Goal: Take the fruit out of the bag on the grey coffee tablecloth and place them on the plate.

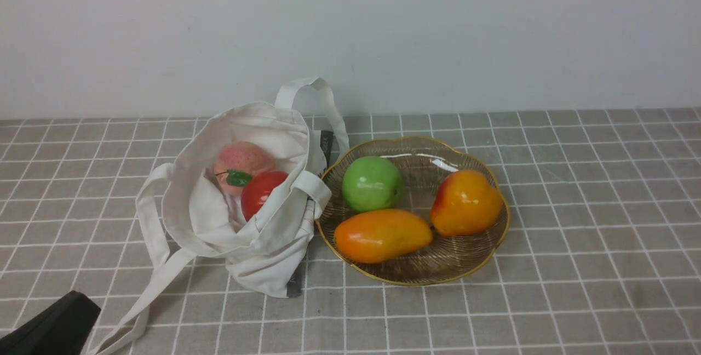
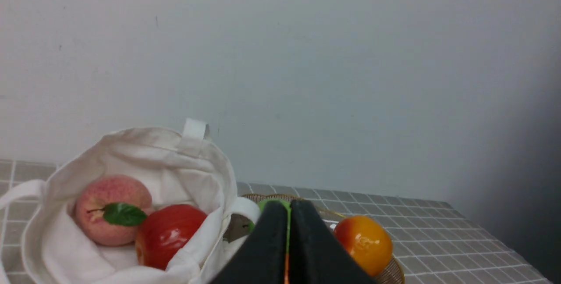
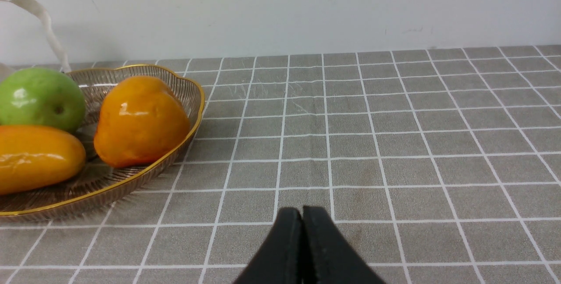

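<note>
The off-white bag (image 1: pixel 268 259) lies open on the grey tablecloth (image 1: pixel 575 267), left of the plate (image 1: pixel 493 245). Inside the bag are a pink peach (image 1: pixel 241 159) with a green leaf and a round red fruit (image 1: pixel 260 190); both also show in the left wrist view, the peach (image 2: pixel 109 189) and the red fruit (image 2: pixel 168 233). On the plate lie an oblong orange mango (image 1: pixel 380 234), a green apple (image 1: pixel 372 182) and an orange-red fruit (image 1: pixel 465 201). My left gripper (image 2: pixel 289 207) is shut and empty, well above the table at the front left (image 1: pixel 52 327). My right gripper (image 3: pixel 302 214) is shut and empty above bare cloth, right of the plate (image 3: pixel 144 172).
A plain pale wall (image 1: pixel 438 32) runs along the far edge of the cloth. The bag's long strap handles trail toward the front left (image 1: pixel 148 295) and loop up at the back (image 1: pixel 312 89).
</note>
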